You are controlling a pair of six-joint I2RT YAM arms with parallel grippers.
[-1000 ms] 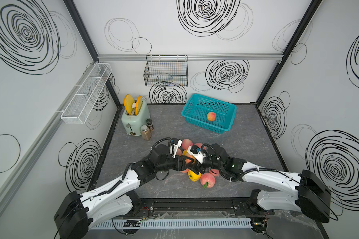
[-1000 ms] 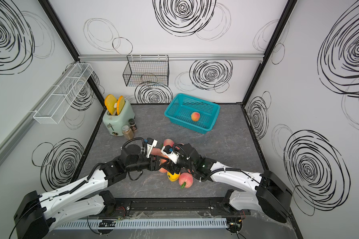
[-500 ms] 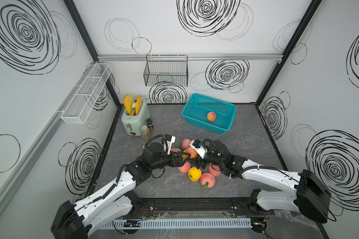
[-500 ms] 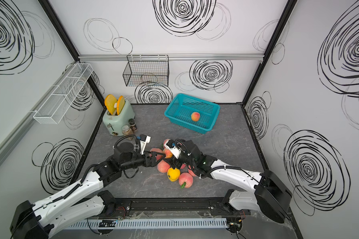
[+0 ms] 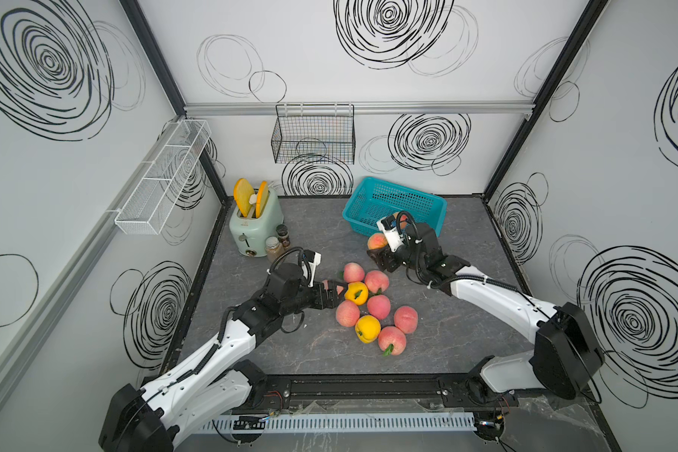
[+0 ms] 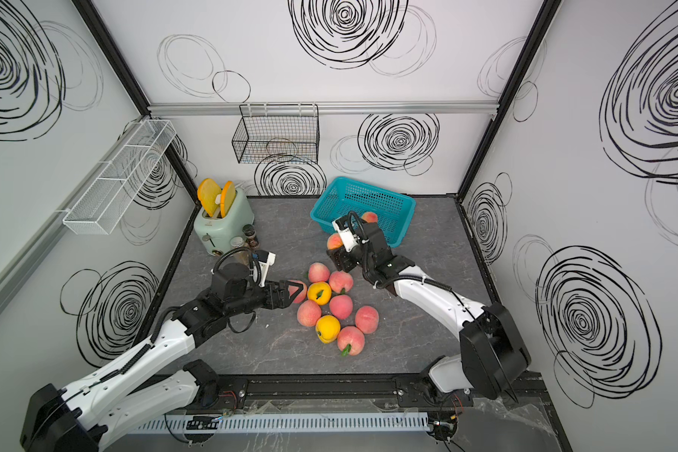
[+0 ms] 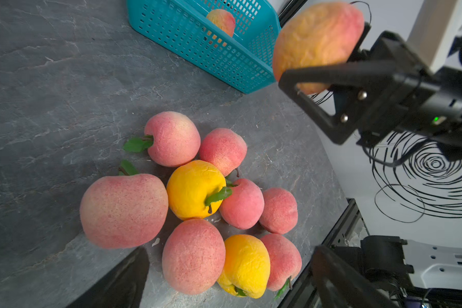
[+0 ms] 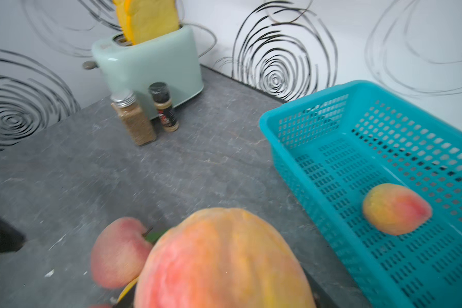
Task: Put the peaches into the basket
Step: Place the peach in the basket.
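Several pink peaches and two yellow ones lie in a pile (image 5: pixel 368 309) in the middle of the table. My left gripper (image 5: pixel 337 294) is open at the pile's left edge, its fingers spread wide beside the nearest pink peach (image 7: pixel 123 210) and gripping nothing. My right gripper (image 5: pixel 380 250) is shut on an orange-pink peach (image 5: pixel 376 240), held above the table just in front of the turquoise basket (image 5: pixel 408 191). That held peach (image 8: pixel 224 261) hides the fingers in the right wrist view. One peach (image 8: pixel 396 209) lies inside the basket.
A mint toaster (image 5: pixel 255 227) with orange-yellow slices stands at the back left, with two spice jars (image 5: pixel 273 246) in front of it. A black wire basket (image 5: pixel 314 139) hangs on the back wall and a white mesh rack (image 5: pixel 161 184) on the left wall.
Both grippers were together over the pile. The left one has opened and drawn back to the left. The right one has carried a peach up and back toward the basket.
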